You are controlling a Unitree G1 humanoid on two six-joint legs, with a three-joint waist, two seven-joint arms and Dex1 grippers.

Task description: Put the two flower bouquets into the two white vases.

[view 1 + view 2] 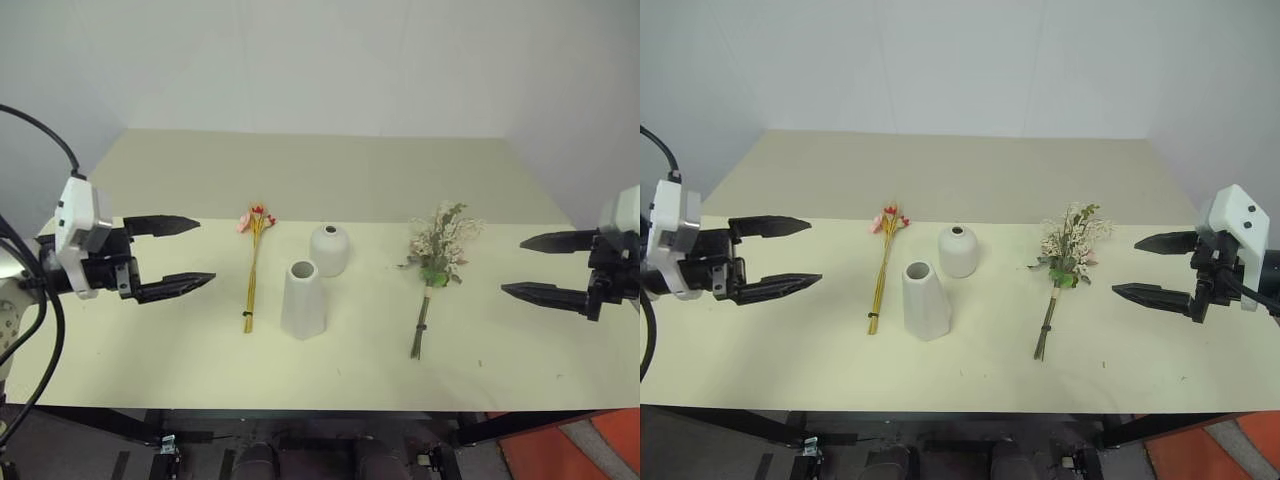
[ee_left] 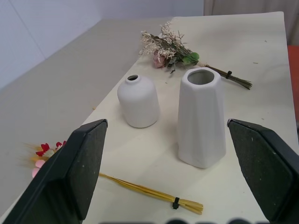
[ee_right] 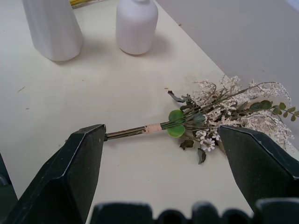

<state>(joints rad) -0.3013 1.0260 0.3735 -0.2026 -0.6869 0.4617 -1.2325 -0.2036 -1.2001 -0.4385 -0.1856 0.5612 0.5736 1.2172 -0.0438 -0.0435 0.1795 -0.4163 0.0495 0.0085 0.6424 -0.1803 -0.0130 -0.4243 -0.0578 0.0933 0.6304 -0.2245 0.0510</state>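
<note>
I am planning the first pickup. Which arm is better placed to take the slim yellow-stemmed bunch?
Probably the left: its open left gripper hovers beside the slim yellow-stemmed bunch; the right gripper is beyond both vases.

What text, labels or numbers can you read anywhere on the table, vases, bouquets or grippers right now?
None: no readable text, label, brand or number in any view.
The taller vase and the rounded vase are plain white.
The slim bouquet and the bushy bouquet carry only plain ties.
The left gripper and right gripper are unmarked.
</note>
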